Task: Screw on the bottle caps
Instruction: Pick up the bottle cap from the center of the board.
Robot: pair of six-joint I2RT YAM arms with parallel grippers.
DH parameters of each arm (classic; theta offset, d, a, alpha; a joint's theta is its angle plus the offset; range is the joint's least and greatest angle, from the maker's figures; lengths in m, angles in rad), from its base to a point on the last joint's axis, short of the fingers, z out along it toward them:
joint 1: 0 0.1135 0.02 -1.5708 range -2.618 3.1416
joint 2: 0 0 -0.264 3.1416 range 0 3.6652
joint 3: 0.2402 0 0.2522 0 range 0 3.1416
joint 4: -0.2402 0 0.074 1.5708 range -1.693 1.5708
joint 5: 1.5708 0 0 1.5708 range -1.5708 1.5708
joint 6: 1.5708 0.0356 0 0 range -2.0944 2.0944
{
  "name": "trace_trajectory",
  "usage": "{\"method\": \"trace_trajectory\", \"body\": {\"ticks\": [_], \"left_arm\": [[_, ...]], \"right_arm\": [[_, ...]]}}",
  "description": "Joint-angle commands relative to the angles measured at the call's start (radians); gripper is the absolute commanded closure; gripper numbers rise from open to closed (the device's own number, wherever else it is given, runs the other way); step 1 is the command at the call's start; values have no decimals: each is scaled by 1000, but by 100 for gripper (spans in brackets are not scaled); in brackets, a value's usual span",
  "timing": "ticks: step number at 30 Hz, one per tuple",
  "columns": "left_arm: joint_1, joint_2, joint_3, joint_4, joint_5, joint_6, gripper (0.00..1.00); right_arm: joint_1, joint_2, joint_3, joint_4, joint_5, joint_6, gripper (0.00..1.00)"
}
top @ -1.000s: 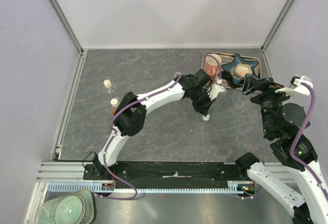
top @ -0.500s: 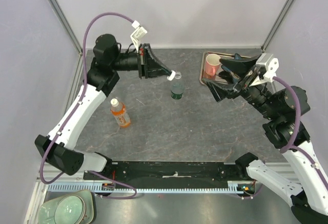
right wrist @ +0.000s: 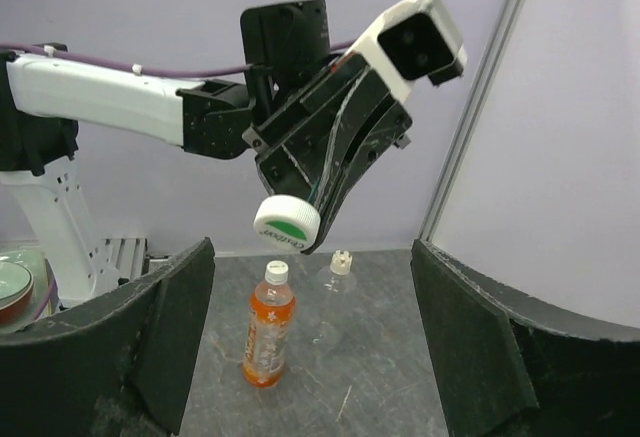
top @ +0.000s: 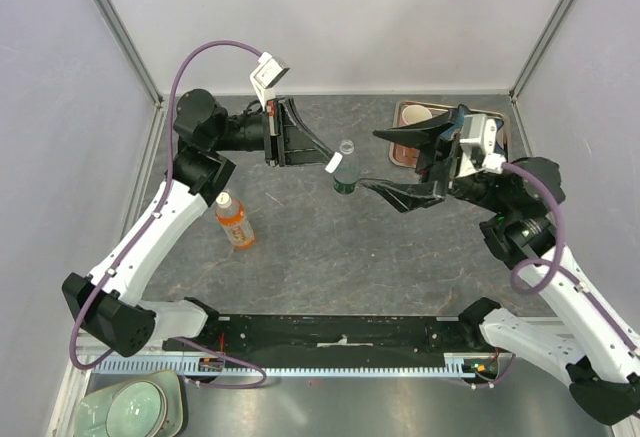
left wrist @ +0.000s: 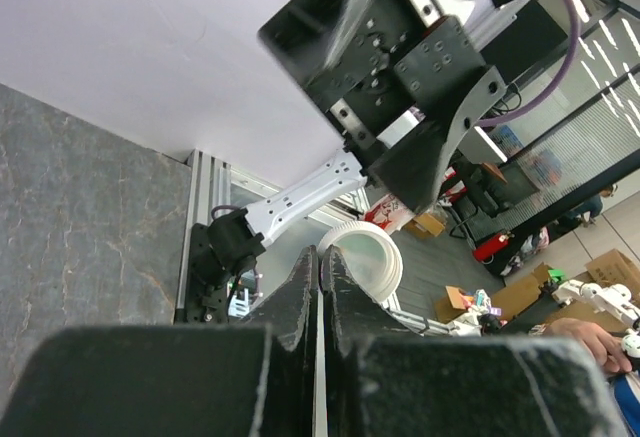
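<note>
My left gripper [top: 328,162] is raised above mid-table and shut on a white bottle cap [top: 333,164], which sits at its fingertips [left wrist: 305,267]. The cap [right wrist: 287,223] has a green printed top. Well below it stands the green-label bottle [top: 345,179]. My right gripper [top: 370,160] is open wide and points left, its lower fingertip well above that bottle. The orange bottle [top: 235,219] stands capped at the left. In the right wrist view the orange bottle [right wrist: 268,327] has a tiny clear bottle [right wrist: 338,302] with a white top behind it.
A pink mug [top: 415,117] stands on a metal tray [top: 398,149] at the back right, partly behind my right gripper. A pale green dish [top: 140,407] lies off the table at the bottom left. Walls and metal rails enclose the table.
The left gripper has carried the cap well up. The right gripper has swung left toward the cap, its jaws spread wide.
</note>
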Motion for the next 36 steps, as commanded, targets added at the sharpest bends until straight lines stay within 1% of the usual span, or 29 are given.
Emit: {"method": "trace_trajectory", "body": {"ticks": [1, 4, 5, 6, 8, 11, 14, 15, 21, 26, 33, 35, 36], "left_arm": [[-4, -10, 39, 72, -12, -76, 98], [-7, 2, 42, 72, -16, -79, 98], [-5, 5, 44, 72, -16, -82, 98], [-5, 10, 44, 75, -19, -88, 98], [-5, 15, 45, 84, -21, -96, 98], [-7, 22, 47, 96, -24, -114, 98], [-5, 25, 47, 106, -26, -127, 98], [-5, 25, 45, 104, -26, -130, 98], [-5, 22, 44, 109, -30, -145, 98], [-5, 18, 38, 104, -33, -150, 98], [-4, 5, 34, 81, -47, -140, 98], [0, 5, 38, 55, -56, -128, 98], [1, 4, 39, 47, -59, -125, 98]], "right_arm": [[84, 23, -18, 12, 117, -123, 14], [172, 60, -17, 7, 218, -208, 14], [221, 67, -15, 7, 243, -253, 15], [242, 73, -15, 13, 293, -270, 16], [280, 89, -17, 29, 332, -301, 17], [306, 103, -29, 67, 392, -317, 19], [315, 112, -38, 105, 439, -320, 24], [317, 113, -41, 116, 445, -317, 29], [323, 107, -69, 158, 505, -303, 43], [323, 101, -84, 173, 525, -286, 47], [323, 103, -61, 150, 530, -254, 57], [323, 103, -52, 141, 528, -245, 64], [323, 101, -49, 138, 533, -232, 79]]}}
